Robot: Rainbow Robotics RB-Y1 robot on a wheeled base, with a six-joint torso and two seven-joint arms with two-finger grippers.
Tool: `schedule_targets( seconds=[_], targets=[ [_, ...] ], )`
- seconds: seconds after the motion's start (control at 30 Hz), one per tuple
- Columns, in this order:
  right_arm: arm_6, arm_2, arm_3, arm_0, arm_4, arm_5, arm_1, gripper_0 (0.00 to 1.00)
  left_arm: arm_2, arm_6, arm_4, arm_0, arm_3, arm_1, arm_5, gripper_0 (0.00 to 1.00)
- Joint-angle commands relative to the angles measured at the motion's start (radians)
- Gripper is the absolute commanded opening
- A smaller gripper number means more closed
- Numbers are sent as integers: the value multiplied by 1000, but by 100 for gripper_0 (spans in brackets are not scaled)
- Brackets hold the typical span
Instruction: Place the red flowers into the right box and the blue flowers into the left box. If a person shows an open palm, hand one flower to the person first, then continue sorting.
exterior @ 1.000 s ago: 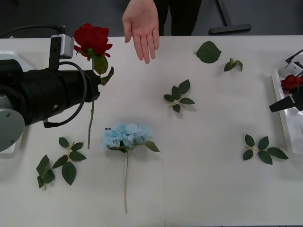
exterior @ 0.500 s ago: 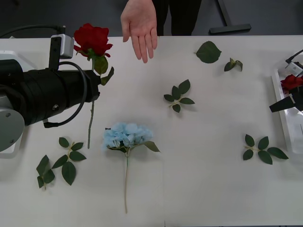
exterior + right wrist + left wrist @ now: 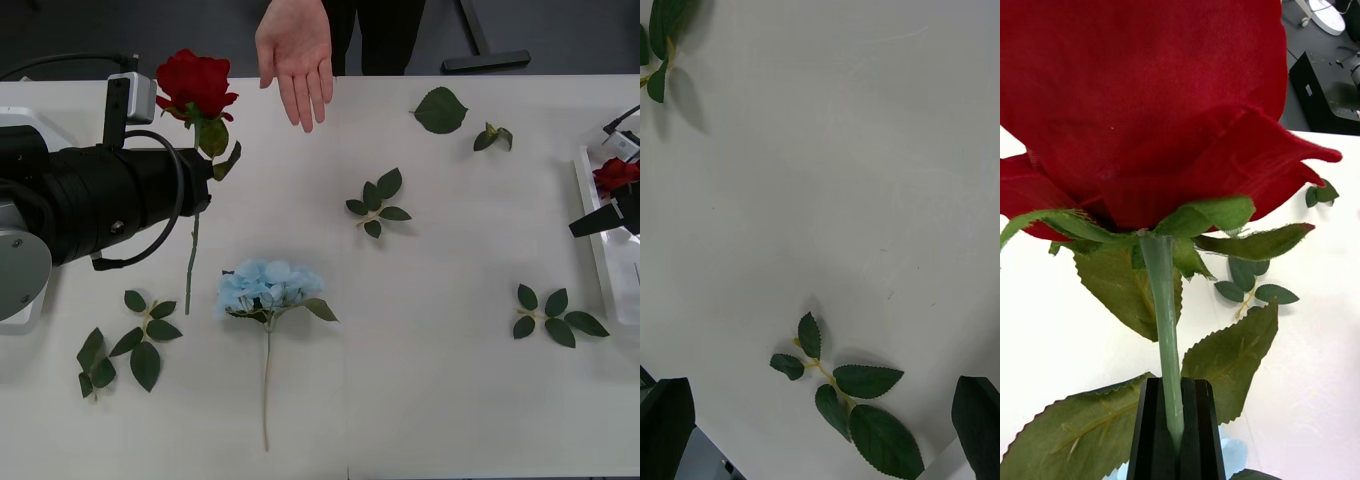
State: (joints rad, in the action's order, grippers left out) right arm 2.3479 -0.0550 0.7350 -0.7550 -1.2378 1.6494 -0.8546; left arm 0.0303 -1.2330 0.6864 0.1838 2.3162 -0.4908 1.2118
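My left gripper [image 3: 1166, 427] is shut on the green stem of a red flower [image 3: 195, 85], a rose held upright above the table's back left. Its stem hangs down past the arm. A person's open palm [image 3: 297, 60] reaches over the table's far edge, just right of the bloom. One blue flower [image 3: 268, 287] lies flat at centre front. At the far right, my right gripper [image 3: 603, 218] hovers open over the rim of the right box [image 3: 597, 262], which holds another red flower [image 3: 615, 173]. The left box is partly in view behind my left arm.
Loose leaf sprigs lie at the centre [image 3: 375, 205], at the right front [image 3: 553, 318] and at the left front [image 3: 125, 345]. Single leaves sit at the back right [image 3: 440, 110]. My bulky left arm [image 3: 90, 205] covers the table's left side.
The person's palm has shifted slightly back and left. The held rose and both arms have not moved.
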Motion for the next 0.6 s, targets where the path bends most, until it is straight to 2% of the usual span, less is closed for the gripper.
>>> schedule_targets(
  seconds=[0.03, 0.6],
  targets=[
    [16, 4, 29, 3, 8, -6, -57, 100, 10, -17, 7, 25, 29, -3, -14, 0],
    [18, 7, 29, 3, 8, -5, -57, 100, 10, -20, 10, 23, 29, -3, -15, 0]
  ],
)
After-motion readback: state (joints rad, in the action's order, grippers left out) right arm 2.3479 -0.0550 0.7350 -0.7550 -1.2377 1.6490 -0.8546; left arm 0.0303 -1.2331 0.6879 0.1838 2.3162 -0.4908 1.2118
